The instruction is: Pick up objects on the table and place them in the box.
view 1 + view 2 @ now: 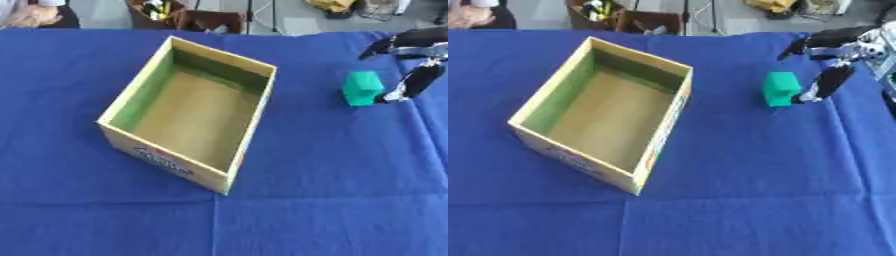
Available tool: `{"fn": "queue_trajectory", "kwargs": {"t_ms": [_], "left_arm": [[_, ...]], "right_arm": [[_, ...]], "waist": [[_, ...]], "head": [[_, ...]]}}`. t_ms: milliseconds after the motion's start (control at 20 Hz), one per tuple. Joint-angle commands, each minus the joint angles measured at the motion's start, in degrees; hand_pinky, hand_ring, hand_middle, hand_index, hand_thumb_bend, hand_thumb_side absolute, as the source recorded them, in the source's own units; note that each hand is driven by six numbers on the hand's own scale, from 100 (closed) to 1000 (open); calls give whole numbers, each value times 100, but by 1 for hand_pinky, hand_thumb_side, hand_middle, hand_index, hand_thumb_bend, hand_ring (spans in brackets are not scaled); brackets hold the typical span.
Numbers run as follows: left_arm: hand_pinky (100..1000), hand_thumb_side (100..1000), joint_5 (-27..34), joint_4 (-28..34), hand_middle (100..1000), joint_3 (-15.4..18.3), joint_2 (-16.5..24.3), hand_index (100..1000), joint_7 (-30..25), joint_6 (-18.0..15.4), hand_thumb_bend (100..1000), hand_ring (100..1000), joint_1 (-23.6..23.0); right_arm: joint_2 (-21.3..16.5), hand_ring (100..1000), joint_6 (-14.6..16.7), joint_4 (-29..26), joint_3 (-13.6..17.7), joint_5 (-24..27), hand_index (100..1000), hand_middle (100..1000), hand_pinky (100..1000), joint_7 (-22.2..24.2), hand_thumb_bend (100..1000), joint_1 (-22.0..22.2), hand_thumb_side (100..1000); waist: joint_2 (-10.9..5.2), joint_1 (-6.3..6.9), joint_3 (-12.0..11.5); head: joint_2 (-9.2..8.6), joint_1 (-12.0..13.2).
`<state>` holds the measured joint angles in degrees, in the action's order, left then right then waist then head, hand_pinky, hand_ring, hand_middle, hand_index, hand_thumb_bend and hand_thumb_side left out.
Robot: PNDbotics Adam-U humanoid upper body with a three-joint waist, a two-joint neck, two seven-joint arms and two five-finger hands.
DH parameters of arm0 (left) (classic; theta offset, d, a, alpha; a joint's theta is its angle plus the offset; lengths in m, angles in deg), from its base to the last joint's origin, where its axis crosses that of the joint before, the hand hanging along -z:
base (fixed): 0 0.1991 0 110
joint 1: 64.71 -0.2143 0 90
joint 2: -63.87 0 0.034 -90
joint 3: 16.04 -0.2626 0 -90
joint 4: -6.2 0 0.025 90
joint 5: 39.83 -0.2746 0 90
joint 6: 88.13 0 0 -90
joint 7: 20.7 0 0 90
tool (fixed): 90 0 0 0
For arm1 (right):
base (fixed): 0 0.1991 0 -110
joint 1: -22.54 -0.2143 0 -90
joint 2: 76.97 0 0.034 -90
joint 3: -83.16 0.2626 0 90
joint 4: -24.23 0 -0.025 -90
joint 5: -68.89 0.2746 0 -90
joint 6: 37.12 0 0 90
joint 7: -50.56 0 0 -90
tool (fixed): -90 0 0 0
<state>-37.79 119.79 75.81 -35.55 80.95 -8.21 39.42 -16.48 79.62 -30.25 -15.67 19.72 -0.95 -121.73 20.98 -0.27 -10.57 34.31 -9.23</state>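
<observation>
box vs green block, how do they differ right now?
The box is light wood, open-topped and empty; the green block is solid green. The box is much larger than the block. The box stands untouched, while the right hand reaches around the block, fingers spread. Both rest on the blue cloth.

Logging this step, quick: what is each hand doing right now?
Right hand: open, fingers spread beside the green block, not closed on it.
Left hand: not in view.
</observation>
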Motion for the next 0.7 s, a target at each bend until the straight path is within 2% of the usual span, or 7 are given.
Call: {"fn": "queue_trajectory", "kwargs": {"t_ms": [50,300,650,700], "left_arm": [[673,1000,-30,100,712,-11,71,825,-20,-6,100,589,46],[673,1000,-43,100,710,-22,49,822,-31,7,100,589,50],[673,1000,-53,100,710,-23,42,822,-31,13,100,589,52],[673,1000,-54,100,705,-21,35,817,-29,13,100,590,57]], "right_arm": [[-112,1000,8,-5,121,-1,1000,893,886,302,416,-134,395],[-48,1000,-76,-89,189,204,997,857,879,655,436,-155,403],[-47,1000,-190,-181,199,344,997,857,879,814,436,-156,403],[-32,941,-218,-177,233,328,864,726,826,798,383,-153,417]], "waist": [[-89,11,6],[-12,19,4],[-5,19,1],[7,22,-7]], "head": [[-71,-23],[-88,-38],[-91,-40],[-91,-40]]}}
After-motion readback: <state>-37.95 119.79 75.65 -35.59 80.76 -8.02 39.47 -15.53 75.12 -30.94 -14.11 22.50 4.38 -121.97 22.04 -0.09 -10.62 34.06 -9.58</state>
